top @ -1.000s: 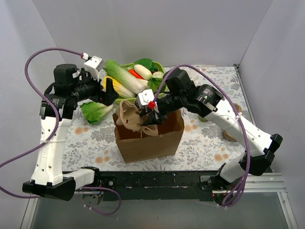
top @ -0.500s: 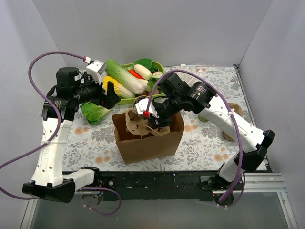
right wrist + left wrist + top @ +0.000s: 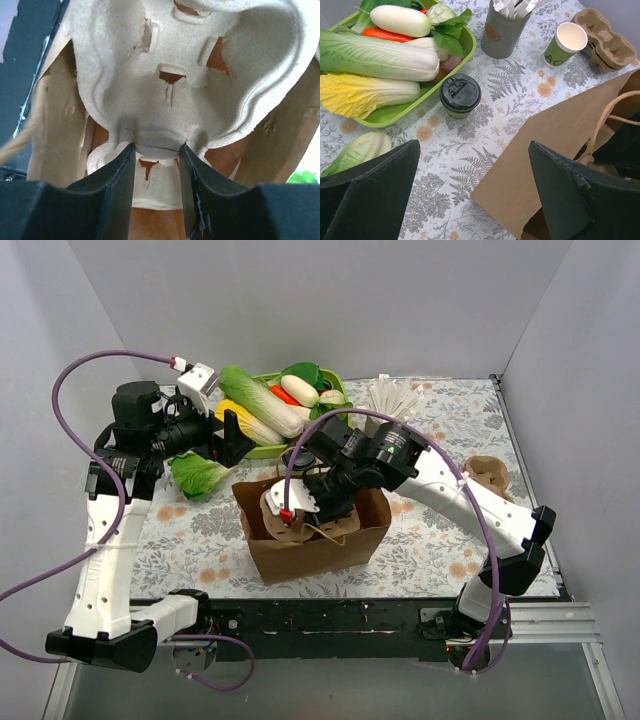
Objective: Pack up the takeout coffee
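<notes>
The packing is only prepared, not done. The takeout coffee (image 3: 460, 95) stands upright on the counter (image 3: 510, 115) with its black lid on, just beside the green tray (image 3: 395, 114) of vegetables and behind the paper bag (image 3: 320, 545). It is outside the bag and nothing touches it.

The bag stands open near the front of the counter. In its mouth is a pulp cup carrier (image 3: 190, 75). In the right wrist view the brown walls of the bag are on both sides of it, so I judge it is already partly inside. Whether it sits on the bottom I cannot tell.

The right tool (image 3: 156, 149) is clamped on the middle bridge of this carrier, one finger on each side of the pulp bridge, and reaches into the bag from above.

The left tool (image 3: 474, 150) has its fingers wide apart and holds nothing. It hangs over the counter near the back corner of the bag, and the coffee is in front of it.

What is left, as I judge: to set the carrier down and let it go, then to take the coffee and put it into the bag.
</notes>
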Controlling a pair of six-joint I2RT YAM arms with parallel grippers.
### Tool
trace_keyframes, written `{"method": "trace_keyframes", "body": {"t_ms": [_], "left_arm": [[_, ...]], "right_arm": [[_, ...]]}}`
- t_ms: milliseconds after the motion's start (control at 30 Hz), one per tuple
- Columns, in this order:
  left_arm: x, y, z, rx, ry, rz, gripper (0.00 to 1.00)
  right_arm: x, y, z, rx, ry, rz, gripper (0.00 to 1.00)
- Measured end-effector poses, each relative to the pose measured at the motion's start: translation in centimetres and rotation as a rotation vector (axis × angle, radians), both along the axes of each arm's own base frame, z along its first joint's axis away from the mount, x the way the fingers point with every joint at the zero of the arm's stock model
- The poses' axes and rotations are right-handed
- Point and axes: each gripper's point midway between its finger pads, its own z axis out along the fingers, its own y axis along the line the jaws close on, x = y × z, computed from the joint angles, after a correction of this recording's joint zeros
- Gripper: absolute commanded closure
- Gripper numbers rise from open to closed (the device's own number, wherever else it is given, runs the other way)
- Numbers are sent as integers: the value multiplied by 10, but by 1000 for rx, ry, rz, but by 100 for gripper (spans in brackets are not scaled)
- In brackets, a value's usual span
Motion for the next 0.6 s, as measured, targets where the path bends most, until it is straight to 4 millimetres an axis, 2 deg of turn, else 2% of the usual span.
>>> {"method": "trace_keyframes", "body": {"t_ms": [200, 333, 600], "left_arm": [[-5, -2, 11, -20, -36, -6, 8], [-9, -1, 14, -24, -47, -5, 8], [-8, 7, 7, 26, -42, 25, 8]], "right_arm": [[8, -11, -14, -85, -58, -37, 99], [13, -15, -15, -104, -84, -68, 99], [5, -27, -30, -154, -53, -95, 99]]}}
